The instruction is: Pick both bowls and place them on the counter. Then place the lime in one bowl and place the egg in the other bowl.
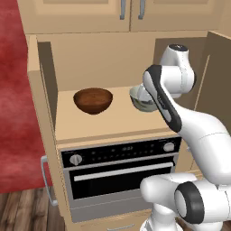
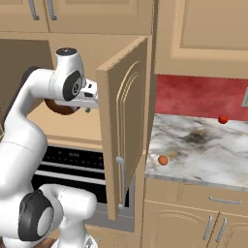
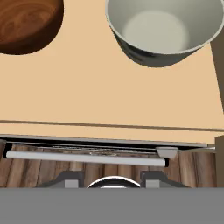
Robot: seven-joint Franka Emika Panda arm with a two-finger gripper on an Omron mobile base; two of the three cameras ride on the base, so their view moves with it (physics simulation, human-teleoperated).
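Two bowls stand on the tan wood shelf (image 1: pixel 108 124) above the oven. The dark brown wooden bowl (image 1: pixel 93 100) is on the left, and the arm half hides the pale grey-green bowl (image 1: pixel 140 100) on the right. From the hand view, the wooden bowl (image 3: pixel 26 19) and the pale bowl (image 3: pixel 164 30) lie ahead. My gripper (image 3: pixel 113 179) hangs open over the shelf's front edge, short of both and holding nothing. The egg (image 2: pixel 162 160) lies near the front of the marbled counter (image 2: pixel 203 145). The lime is out of view.
An open cabinet door (image 2: pixel 126 131) juts out between the shelf and the counter. The oven (image 1: pixel 122 173) with its handle bar (image 3: pixel 85 157) sits under the shelf. A small red ball (image 2: pixel 223 119) rests at the counter's back, by the red wall.
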